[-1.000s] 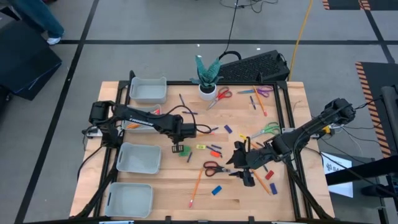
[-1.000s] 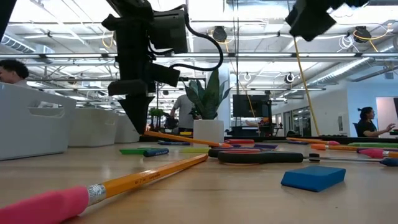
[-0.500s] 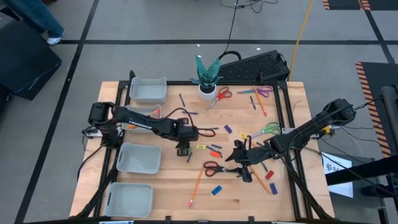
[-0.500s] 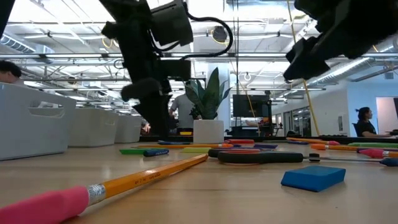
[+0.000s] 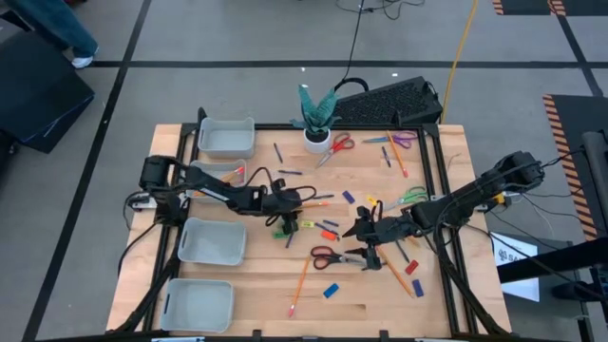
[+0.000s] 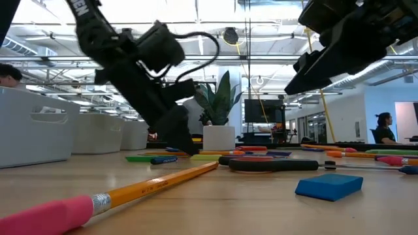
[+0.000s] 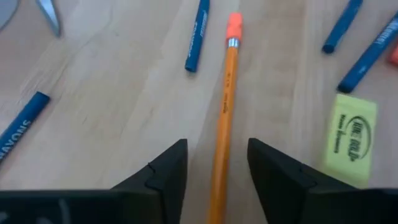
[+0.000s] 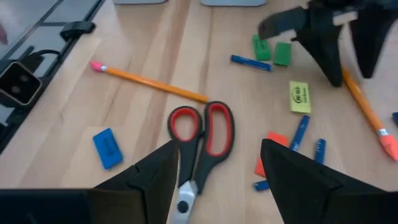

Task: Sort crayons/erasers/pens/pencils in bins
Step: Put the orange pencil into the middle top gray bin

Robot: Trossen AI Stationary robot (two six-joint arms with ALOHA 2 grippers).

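Pencil lies flat on the table between the spread fingers of the left gripper, ungrasped, a yellow eraser at its 3 o'clock. Right gripper hangs spread over red scissors; bins line the table's 9 o'clock edge.

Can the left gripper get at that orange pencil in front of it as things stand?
Probably yes: the left gripper is open, its fingers straddling the orange pencil, with only bare table beside the shaft.

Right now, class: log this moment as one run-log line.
left gripper: open, straddling pencil | right gripper: open, over red scissors | bins: pencil visible inside one
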